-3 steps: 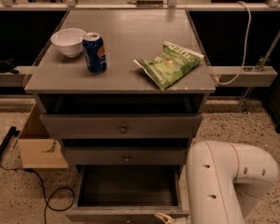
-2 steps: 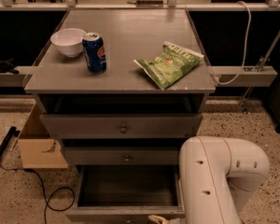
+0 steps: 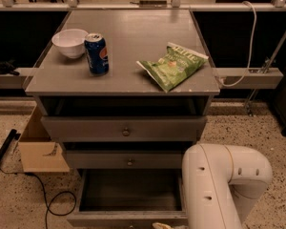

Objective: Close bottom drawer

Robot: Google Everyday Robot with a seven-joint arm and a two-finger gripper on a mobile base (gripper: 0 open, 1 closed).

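The bottom drawer (image 3: 128,217) of the grey cabinet stands pulled out, and I look down into its dark, empty box (image 3: 131,191). Its front panel runs along the lower edge of the camera view, and only the top of a knob shows on it. My white arm (image 3: 219,185) comes in from the lower right and covers the drawer's right side. Only a pale tip of the gripper (image 3: 161,225) shows at the bottom edge, right at the drawer's front panel. The two upper drawers (image 3: 126,130) with round knobs sit pushed in.
On the cabinet top (image 3: 133,37) stand a white bowl (image 3: 70,42), a blue soda can (image 3: 96,54) and a green chip bag (image 3: 174,65). A cardboard box (image 3: 38,149) and a black cable (image 3: 50,204) lie on the speckled floor to the left.
My arm has shifted a little to the left and lower in the view, with the gripper tip staying at the drawer's front edge. The drawer looks as far out as before.
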